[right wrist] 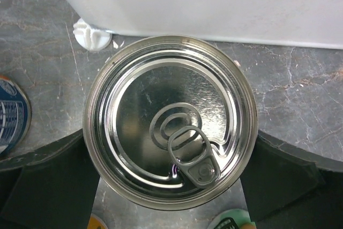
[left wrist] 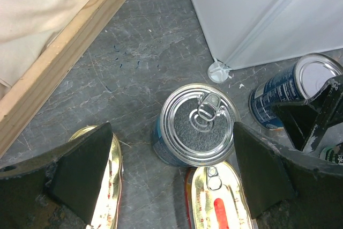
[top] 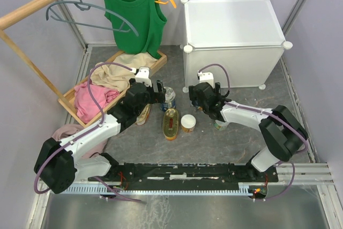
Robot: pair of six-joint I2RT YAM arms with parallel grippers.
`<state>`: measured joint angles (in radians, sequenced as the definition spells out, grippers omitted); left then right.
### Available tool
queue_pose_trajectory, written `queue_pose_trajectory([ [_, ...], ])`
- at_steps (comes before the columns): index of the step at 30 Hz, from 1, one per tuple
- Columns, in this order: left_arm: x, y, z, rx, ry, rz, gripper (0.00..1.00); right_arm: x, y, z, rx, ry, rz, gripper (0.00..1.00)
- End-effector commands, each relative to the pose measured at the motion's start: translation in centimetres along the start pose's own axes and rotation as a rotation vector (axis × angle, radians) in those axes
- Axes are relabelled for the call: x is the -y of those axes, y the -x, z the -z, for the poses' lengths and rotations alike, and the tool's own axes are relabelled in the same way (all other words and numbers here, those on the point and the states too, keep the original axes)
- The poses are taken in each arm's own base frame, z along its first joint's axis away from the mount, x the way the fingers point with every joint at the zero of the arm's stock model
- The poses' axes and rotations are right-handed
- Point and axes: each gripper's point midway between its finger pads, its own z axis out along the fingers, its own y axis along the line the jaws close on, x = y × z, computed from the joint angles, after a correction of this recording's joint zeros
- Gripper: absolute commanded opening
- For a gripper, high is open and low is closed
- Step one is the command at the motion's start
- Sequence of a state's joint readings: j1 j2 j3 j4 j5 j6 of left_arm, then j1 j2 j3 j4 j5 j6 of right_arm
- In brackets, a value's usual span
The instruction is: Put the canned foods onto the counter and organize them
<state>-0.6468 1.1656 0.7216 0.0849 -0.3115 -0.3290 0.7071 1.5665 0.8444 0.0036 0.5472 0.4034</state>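
Silver-topped tin [right wrist: 170, 122] under open right gripper [top: 208, 102] beside counter [top: 230, 20]; left gripper [left wrist: 171, 170] gapes.

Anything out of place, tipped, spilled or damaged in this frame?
One thing: a pinkish cloth lies on the table outside the wooden tray, partly under the left arm. The cans in view stand upright, and no spill shows.

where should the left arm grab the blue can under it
Grip the tall blue can by its side wall below the rim, from above. It stands upright, and the oval tin crowds its near side, so jaws go left and right.
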Motion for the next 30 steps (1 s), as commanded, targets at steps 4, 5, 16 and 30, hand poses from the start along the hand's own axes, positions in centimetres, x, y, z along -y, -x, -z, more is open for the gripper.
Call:
queue_pose_trajectory([
  [4, 0.3, 1.4, 0.0, 0.053, -0.016, 0.067, 0.99, 0.7, 1.1, -1.5, 0.088, -0.063, -0.023, 1.0],
  [5, 0.3, 1.4, 0.0, 0.053, -0.017, 0.067, 0.99, 0.8, 1.2, -1.5, 0.096, -0.072, -0.022, 1.0],
  [16, 0.1, 1.6, 0.1, 0.058, -0.011, 0.068, 0.99, 0.6, 0.9, -2.2, 0.107, -0.068, 0.011, 0.75],
  [30, 0.0, 1.7, 0.6, 0.074, -0.016, 0.09, 0.99, 0.6, 1.0, -0.2, 0.086, -0.009, 0.016, 0.01],
])
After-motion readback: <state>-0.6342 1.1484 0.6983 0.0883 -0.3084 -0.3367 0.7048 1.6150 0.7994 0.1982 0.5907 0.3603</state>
